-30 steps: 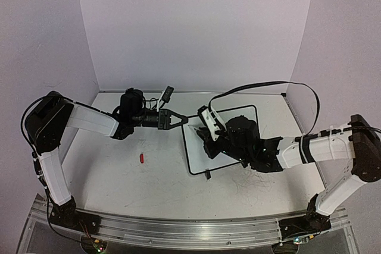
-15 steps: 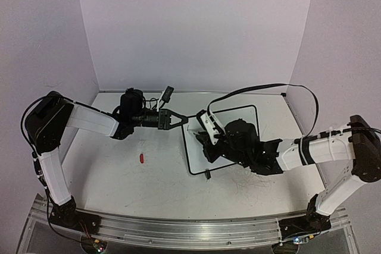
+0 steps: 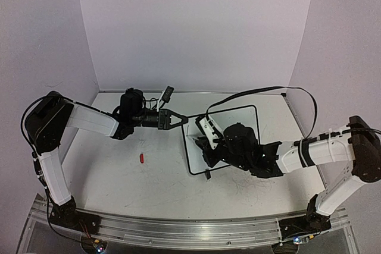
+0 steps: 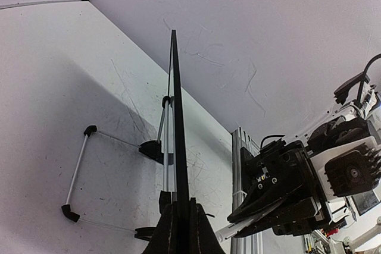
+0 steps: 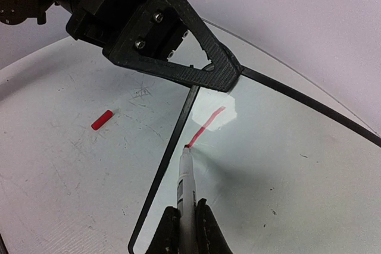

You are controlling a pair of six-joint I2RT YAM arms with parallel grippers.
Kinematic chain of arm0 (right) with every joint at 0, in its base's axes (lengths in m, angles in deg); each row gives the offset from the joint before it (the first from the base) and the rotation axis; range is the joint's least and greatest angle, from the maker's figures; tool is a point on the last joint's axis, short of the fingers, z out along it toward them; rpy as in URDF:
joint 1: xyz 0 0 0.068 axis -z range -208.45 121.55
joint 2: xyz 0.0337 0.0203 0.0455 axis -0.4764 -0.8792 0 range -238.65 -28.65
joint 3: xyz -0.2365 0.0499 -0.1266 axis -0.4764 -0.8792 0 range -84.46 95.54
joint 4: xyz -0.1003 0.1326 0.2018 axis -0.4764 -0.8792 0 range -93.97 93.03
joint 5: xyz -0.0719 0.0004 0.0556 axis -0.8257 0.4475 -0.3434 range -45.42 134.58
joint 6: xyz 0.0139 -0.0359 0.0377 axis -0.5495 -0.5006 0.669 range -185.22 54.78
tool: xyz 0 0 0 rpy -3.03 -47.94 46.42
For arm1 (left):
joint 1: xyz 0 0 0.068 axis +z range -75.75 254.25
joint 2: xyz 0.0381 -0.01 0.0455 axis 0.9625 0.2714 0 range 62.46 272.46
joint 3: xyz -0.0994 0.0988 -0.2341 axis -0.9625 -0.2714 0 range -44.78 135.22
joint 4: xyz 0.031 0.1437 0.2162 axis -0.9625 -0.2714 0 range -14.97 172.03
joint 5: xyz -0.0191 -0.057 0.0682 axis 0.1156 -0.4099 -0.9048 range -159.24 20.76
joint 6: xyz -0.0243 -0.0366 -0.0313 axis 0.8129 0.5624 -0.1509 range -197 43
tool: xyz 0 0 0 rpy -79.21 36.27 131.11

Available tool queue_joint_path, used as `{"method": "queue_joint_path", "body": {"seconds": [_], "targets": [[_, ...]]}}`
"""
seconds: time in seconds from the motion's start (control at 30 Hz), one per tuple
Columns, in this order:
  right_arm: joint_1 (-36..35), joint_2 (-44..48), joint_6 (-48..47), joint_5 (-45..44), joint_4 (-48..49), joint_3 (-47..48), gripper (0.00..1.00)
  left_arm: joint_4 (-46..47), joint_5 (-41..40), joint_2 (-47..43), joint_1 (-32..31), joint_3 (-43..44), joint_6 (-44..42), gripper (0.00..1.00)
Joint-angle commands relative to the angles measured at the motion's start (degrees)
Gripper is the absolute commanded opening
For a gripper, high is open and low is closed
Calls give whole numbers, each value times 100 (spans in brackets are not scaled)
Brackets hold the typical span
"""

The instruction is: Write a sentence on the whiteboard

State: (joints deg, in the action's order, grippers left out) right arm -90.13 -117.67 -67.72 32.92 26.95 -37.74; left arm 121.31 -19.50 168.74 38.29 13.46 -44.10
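With my left jaws clamped on the whiteboard (image 5: pixel 286 165) and my right jaws shut round the marker (image 5: pixel 186 182), I should press lightly and stroke evenly ahead.

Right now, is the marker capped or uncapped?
Uncapped: marker tip bare, ending a red stroke on the whiteboard; red cap lies on the table.

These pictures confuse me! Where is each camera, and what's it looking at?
Top: above and behind, looking down at the whiteboard; left arm and right arm show.
Left wrist: looks along the whiteboard's edge, clamped in its jaws.
Right wrist: looks down at the red stroke; its jaws hold the marker.
Shared: all show the whiteboard.
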Motion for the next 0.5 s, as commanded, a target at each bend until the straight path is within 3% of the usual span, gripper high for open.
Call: {"method": "queue_joint_path", "body": {"seconds": [0.0, 0.47], "targets": [[-29, 404, 73, 145, 195, 166, 0, 2, 186, 50, -95, -35, 113, 0], [-8, 105, -94, -439, 306, 423, 0, 4, 195, 51, -88, -29, 111, 0]]}}
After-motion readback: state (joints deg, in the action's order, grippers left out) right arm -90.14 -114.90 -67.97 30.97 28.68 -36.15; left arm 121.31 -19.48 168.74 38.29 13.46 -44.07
